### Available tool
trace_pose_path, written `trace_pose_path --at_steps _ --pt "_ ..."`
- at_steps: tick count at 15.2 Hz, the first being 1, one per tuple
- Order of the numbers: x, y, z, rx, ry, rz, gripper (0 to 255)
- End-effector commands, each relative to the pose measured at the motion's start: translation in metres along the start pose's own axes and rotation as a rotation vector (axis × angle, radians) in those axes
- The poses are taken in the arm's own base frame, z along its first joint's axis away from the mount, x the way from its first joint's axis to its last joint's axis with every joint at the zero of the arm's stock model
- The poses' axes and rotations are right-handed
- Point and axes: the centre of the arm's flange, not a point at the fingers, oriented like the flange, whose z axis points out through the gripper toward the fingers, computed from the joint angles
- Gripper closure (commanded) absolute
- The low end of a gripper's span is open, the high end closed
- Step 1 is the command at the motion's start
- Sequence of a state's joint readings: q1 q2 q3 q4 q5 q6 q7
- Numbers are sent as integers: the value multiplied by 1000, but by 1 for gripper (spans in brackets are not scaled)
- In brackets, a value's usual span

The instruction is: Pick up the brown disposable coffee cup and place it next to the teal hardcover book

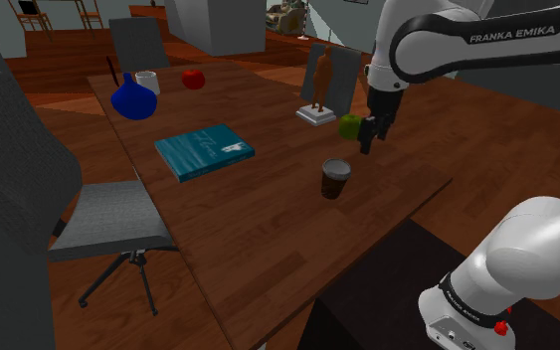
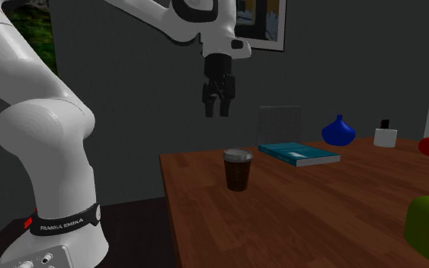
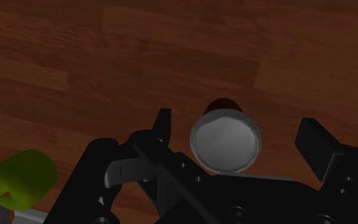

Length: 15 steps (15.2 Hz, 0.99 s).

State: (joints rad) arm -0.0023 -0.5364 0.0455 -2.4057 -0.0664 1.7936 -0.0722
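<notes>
The wooden table [image 1: 268,239] carries the teal book [image 1: 204,151], which lies flat toward its middle. Well apart from it, near the table's edge by the stand, the brown cup [image 1: 335,179] stands upright under a grey lid. The end effector [image 2: 218,113] hangs above the cup with its fingers spread wide, touching nothing. The cup is probably light and thin-walled, easily crushed or tipped. A gentle grip across the body just below the lid looks safest.
</notes>
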Motion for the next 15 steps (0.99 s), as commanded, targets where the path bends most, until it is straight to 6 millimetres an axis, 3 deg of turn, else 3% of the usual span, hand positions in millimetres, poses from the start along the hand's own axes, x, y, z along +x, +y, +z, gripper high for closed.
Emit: trace_pose_path --at_steps 1,10,15 --pt "23 -5 15 -7 14 3 0" --pt "112 -22 81 -37 62 15 0" --pt "114 -21 108 -37 62 15 0"
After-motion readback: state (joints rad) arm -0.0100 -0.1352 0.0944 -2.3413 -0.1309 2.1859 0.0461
